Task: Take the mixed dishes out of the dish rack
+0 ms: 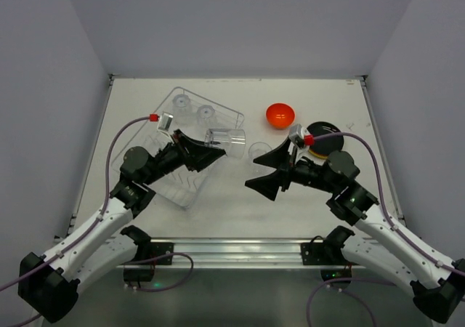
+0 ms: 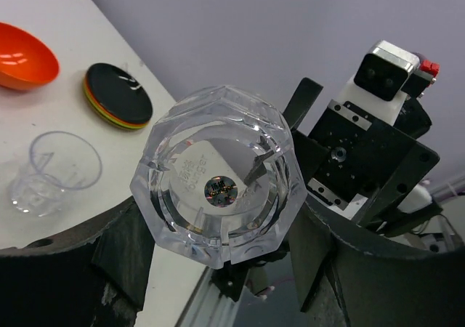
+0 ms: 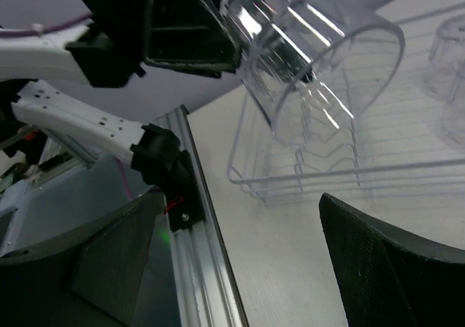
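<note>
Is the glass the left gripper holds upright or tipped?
Tipped: the glass lies sideways in the left gripper, base toward its wrist camera.

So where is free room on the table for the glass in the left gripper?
Free: the near strip of table between the arms, and the far right corner behind bowl and plates. Crowded: around the standing glass, beside the right gripper.

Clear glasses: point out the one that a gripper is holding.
The glass held sideways in the left gripper, above the table between the arms. Another glass stands upright on the table; two glasses sit in the dish rack.
</note>
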